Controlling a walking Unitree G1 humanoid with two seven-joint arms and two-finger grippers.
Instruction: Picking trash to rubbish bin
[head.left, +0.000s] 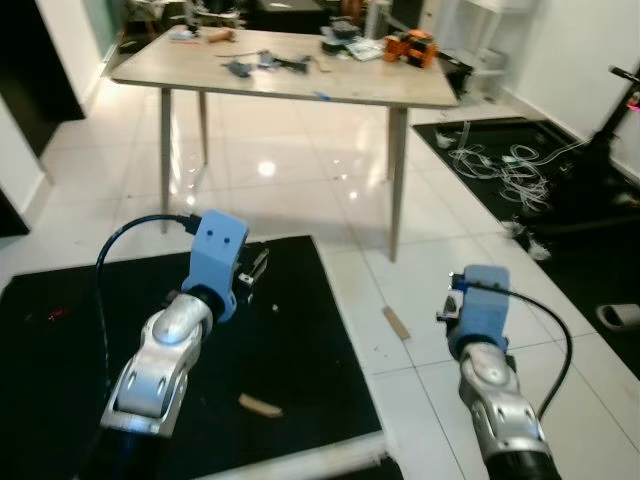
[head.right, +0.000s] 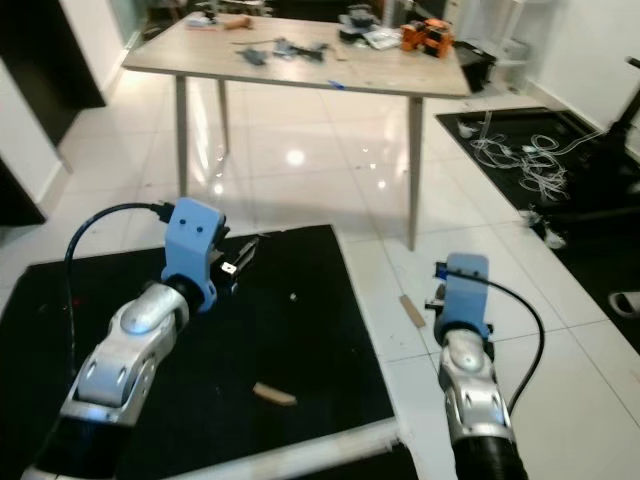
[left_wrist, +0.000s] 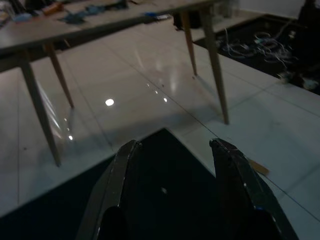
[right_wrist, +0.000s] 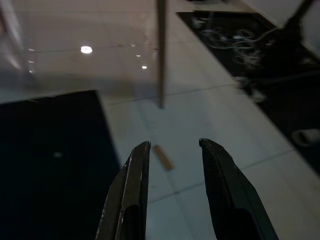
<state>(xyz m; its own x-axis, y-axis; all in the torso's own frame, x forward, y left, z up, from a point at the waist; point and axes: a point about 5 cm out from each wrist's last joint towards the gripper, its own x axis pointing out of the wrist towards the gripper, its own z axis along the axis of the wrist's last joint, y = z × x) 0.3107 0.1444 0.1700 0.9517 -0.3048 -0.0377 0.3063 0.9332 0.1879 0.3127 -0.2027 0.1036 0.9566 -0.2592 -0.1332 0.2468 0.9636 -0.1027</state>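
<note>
The right end effector (right_wrist: 172, 150) hovers with fingers parted and nothing between them, above the white tile floor (head.left: 300, 190), pointing toward a small tan scrap (head.left: 396, 322) lying on a tile just beside the black mat (head.left: 300, 340). The left end effector (left_wrist: 172, 150), also spread and empty, hangs over that mat, where another tan scrap (head.left: 260, 405) lies. Beyond stands a cluttered table (head.left: 290, 80).
</note>
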